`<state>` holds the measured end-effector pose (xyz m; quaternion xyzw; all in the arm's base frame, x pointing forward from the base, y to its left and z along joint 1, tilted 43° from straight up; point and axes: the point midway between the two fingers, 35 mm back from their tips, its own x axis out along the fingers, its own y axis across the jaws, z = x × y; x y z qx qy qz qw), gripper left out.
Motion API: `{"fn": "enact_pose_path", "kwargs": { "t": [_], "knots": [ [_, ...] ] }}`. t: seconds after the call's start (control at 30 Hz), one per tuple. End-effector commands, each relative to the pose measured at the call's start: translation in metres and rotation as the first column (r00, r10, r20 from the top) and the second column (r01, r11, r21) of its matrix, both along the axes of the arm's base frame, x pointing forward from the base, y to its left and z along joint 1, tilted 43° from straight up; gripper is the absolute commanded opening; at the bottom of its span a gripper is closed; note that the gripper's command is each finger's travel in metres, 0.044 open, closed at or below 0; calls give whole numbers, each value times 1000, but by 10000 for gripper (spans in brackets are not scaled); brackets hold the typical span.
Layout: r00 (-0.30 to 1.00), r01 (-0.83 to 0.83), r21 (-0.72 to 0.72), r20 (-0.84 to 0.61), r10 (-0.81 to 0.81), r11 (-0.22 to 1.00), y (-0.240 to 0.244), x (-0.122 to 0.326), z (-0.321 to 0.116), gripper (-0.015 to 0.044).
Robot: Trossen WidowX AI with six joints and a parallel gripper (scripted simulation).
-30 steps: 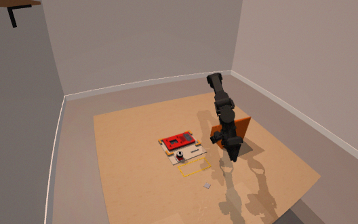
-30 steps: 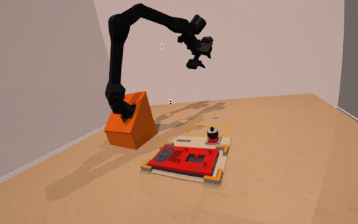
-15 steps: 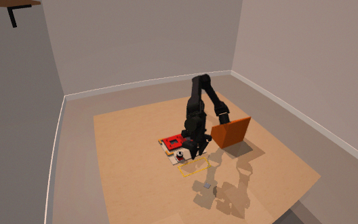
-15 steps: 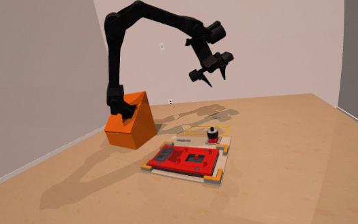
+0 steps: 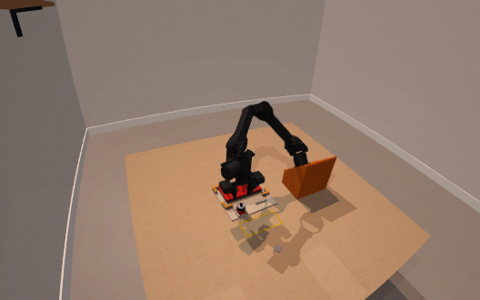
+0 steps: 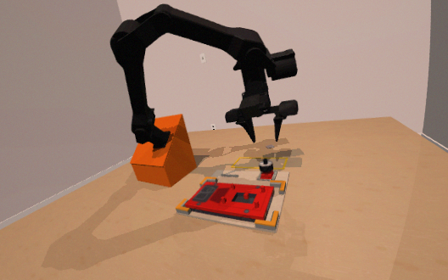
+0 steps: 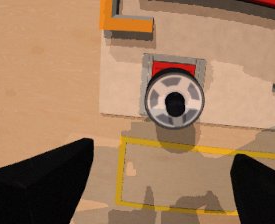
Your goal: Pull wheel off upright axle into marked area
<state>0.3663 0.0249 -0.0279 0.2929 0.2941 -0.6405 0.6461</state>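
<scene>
The wheel, dark with a pale spoked face, sits around the black upright axle. Under it is a red block held in a grey holder. The marked area is a yellow outline on the table, just beyond the pale board's edge. My gripper is open and empty, pointing down, well above the table. In the wrist view the wheel lies ahead of the fingertips, between their lines. The fingers touch nothing.
The pale board carries a red panel with pegs, held by orange corner brackets. A short grey bar lies beside the wheel's holder. The arm stands on an orange wedge. A small grey square lies past the outline.
</scene>
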Motion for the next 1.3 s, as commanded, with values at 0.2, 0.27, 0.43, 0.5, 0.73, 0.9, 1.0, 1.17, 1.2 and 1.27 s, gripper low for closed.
{"fn": "enact_pose_path", "kwargs": {
  "t": [0.2,0.27,0.43,0.5,0.73,0.9,1.0,1.17,1.2,1.27],
  "knots": [
    [1000,22,-27,3,-22,999,-10,-4,-4,300],
    [1000,22,-27,3,-22,999,-17,-3,-12,300],
    [1000,22,-28,3,-22,999,-42,-4,-40,300],
    [1000,22,-30,3,-22,999,-52,-6,-50,300],
    [999,34,-26,1,-34,999,-54,-6,-51,221],
    [999,34,-26,1,-34,999,-54,-6,-51,188],
    [999,34,-26,1,-34,999,-54,-6,-51,168],
    [999,34,-26,1,-34,999,-54,-6,-50,56],
    [999,34,-26,1,-34,999,-53,-6,-50,30],
    [999,34,-26,1,-34,999,-53,-6,-50,0]
  ]
}}
